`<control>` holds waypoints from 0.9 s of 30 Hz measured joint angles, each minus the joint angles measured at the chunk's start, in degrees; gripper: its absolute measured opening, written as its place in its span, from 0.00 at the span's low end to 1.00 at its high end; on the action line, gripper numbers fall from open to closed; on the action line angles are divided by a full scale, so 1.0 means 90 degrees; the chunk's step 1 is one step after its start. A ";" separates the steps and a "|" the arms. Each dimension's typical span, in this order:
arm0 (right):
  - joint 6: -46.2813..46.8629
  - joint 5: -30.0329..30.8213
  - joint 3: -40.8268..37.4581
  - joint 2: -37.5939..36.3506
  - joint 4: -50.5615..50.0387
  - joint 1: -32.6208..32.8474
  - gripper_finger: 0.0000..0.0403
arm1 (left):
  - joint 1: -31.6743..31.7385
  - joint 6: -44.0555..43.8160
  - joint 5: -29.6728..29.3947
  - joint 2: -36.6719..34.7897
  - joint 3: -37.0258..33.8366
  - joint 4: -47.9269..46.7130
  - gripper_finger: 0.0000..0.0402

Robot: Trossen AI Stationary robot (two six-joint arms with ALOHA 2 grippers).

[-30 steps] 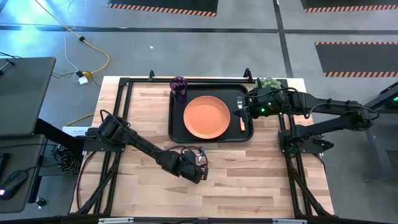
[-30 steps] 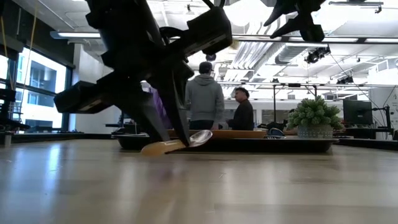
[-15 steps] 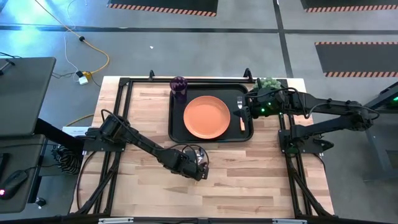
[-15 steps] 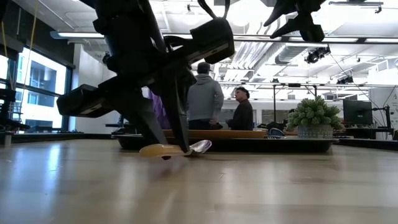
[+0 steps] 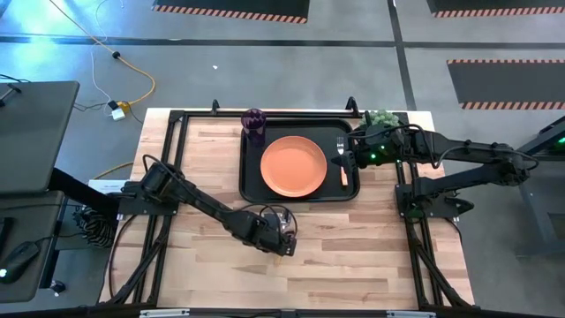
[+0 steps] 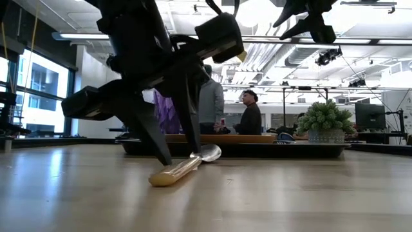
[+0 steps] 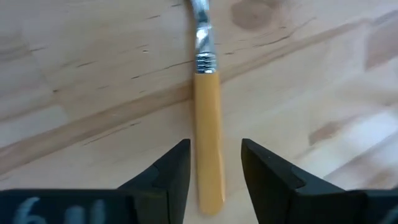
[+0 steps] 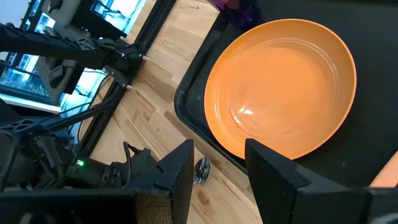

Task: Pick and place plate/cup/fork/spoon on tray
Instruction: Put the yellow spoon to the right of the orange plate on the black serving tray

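Observation:
The spoon [image 7: 208, 137] lies flat on the wooden table, its silver bowl [image 6: 209, 153] toward the tray and its orange handle end [image 6: 164, 177] nearer the front. My left gripper [image 7: 214, 155] points down over the handle and is open, one finger on each side of it with a small gap. The black tray [image 5: 248, 187] holds the orange plate [image 5: 293, 165], the purple cup [image 5: 254, 124] at its far left corner, and the fork [image 5: 343, 173] by its right rim. My right gripper [image 8: 217, 162] hangs open above the tray's right side.
A small potted plant [image 5: 380, 117] stands at the table's far right corner behind the tray. Bare wood stretches along the table's near side and left half. In the low view two people [image 6: 248, 116] stand in the room beyond the table.
My left gripper has opened and let go of the spoon's handle without leaving its place. The spoon has dropped flat onto the table, its handle end swinging toward the near edge while the bowl stays about where it was.

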 joint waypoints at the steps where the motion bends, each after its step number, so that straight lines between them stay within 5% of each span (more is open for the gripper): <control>1: -0.0001 -0.0001 0.0000 0.0000 0.0000 0.0000 0.34 | 0.0011 0.0032 0.0004 -0.0044 0.0000 0.0002 0.33; 14: 0.0001 -0.0512 0.0000 0.0000 0.0380 0.0306 0.34 | -0.0031 0.0746 -0.0039 -0.1335 -0.0005 -0.0637 0.33; 21: -0.0104 -0.0510 0.0000 -0.0005 0.1114 0.1082 0.34 | -0.0239 0.1412 -0.1053 -0.2621 -0.0002 -0.1559 0.33; 27: 0.0000 0.0160 0.0000 -0.0002 0.2074 0.1742 0.34 | -0.0332 0.2133 -0.1680 -0.3608 -0.0002 -0.2118 0.33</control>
